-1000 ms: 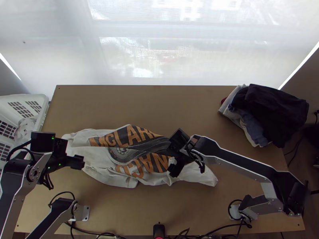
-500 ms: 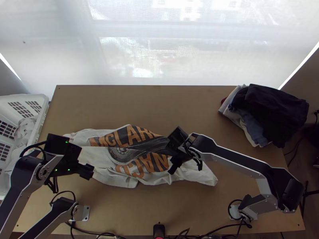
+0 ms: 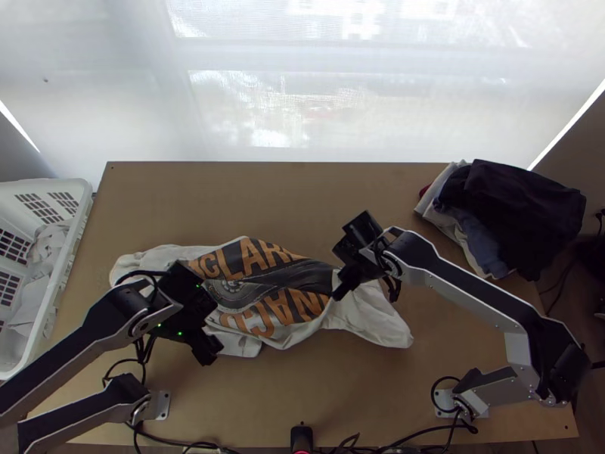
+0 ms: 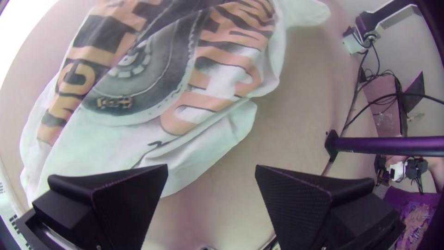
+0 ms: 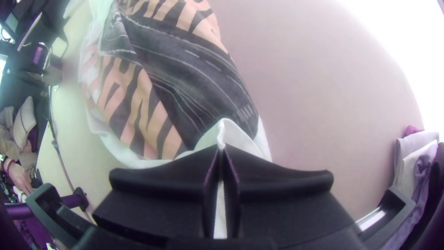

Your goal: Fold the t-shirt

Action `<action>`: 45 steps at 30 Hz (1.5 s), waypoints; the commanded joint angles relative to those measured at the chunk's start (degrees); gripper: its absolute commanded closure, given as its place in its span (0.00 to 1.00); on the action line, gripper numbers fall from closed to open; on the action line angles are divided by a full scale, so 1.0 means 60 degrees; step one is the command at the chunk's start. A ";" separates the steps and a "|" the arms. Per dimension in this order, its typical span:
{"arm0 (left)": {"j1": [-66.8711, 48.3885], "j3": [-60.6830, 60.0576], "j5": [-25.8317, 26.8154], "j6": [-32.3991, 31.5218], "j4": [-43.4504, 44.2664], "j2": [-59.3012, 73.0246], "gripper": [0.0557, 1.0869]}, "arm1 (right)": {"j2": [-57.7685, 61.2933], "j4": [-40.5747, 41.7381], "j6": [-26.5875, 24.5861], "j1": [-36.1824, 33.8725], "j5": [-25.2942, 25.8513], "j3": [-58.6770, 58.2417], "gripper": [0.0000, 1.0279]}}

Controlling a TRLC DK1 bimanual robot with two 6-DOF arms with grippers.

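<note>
By the near side of the t-shirt, the left claw is held over the table with its fingers spread wide and nothing between them. It seems to be kept open so that the near edge of the shirt can be taken next; the cloth is seen just beside the fingers in its wrist view, but is not pinched.

The shirt is laid lengthwise across the middle of the table, loosely gathered rather than flat, with its printed side mostly upward and wrinkles running through the orange lettering. It is probably stretched sideways so that both ends can be reached, one by each arm.

Part of the plain white cloth, just beside the dark print, is gripped by the right claw. Its fingers are closed on a small pinch, which is drawn up into a peak, presumably so that this part can be lifted or pulled straight. If only that pinch is pulled, the rest may be dragged along and bunched further, so a second hold by the left claw would be called for.

Farther off, a white basket is set at the left side, likely as the supply of unfolded laundry. A pile of clothes is stacked at the far right corner, perhaps as the place for finished pieces. The fold itself is judged to be at an early stage.
</note>
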 commanded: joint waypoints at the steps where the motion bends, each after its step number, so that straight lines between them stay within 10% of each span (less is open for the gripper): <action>1: -0.1480 -0.0026 0.0232 0.0100 0.0795 0.0787 0.11 | -0.0375 -0.0165 -0.0047 -0.0481 -0.0016 0.0114 0.97; 19: -0.1993 -0.0773 -0.0046 0.0349 0.2333 0.2589 0.13 | -0.0624 -0.0545 -0.0032 -0.1170 0.0013 0.0056 0.97; 24: -0.1861 -0.1066 -0.0046 0.0451 0.3007 0.3072 0.37 | -0.0698 -0.0648 -0.0032 -0.1214 0.0013 0.0056 0.97; 28: -0.1729 -0.1183 -0.0017 0.0598 0.3505 0.3555 0.86 | -0.0785 -0.0721 -0.0047 -0.1331 0.0013 0.0070 0.97; 45: -0.0353 0.0882 -0.0134 0.0158 0.1879 0.2384 0.97 | -0.1489 -0.0985 -0.0032 -0.1858 0.0013 0.0231 0.97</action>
